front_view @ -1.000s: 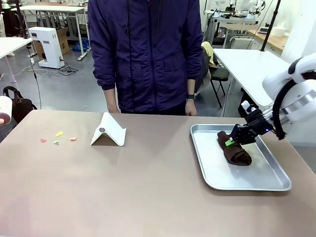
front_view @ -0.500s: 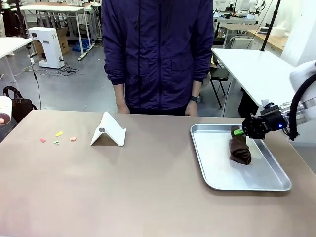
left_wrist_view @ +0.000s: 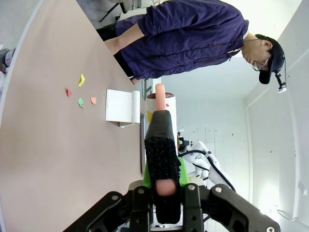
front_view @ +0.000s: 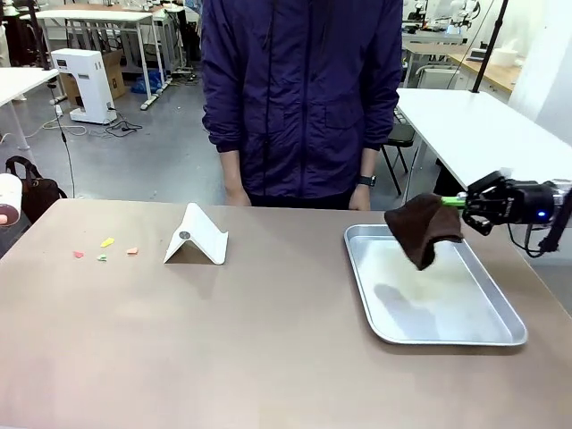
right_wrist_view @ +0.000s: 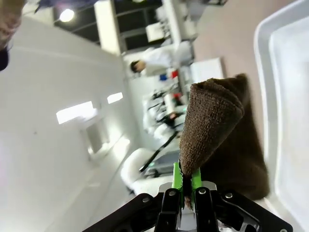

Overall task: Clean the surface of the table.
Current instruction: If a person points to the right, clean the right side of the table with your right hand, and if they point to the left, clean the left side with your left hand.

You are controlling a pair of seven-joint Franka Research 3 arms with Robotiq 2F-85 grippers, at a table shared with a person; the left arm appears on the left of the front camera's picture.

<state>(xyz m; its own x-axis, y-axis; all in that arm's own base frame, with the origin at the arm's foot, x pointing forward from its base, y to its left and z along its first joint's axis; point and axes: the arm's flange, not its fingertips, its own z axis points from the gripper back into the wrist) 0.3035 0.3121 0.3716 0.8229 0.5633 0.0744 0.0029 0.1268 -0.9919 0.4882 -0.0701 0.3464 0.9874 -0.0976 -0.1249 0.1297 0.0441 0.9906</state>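
The taupe-brown table (front_view: 250,340) carries several small coloured paper scraps (front_view: 105,248) near its far left. My right gripper (front_view: 469,202) is shut on a corner of a dark brown cloth (front_view: 422,228), which hangs in the air over the far end of the metal tray (front_view: 447,335). In the right wrist view the cloth (right_wrist_view: 212,121) drapes from the green pads of the right gripper (right_wrist_view: 186,181). My left gripper (left_wrist_view: 164,171) is shut on a black textured handle with a pink tip (left_wrist_view: 161,145), held above the table (left_wrist_view: 48,145) with the scraps (left_wrist_view: 79,89) ahead.
A folded white stand (front_view: 197,237) sits between the scraps and the tray. A person (front_view: 299,98) in a dark blue jacket stands at the far edge, hands down. A white cylinder with a pink end (front_view: 7,204) shows at the left edge.
The right gripper has lifted the brown cloth out of the tray, up and toward the far right. The person has shifted a little to the right.
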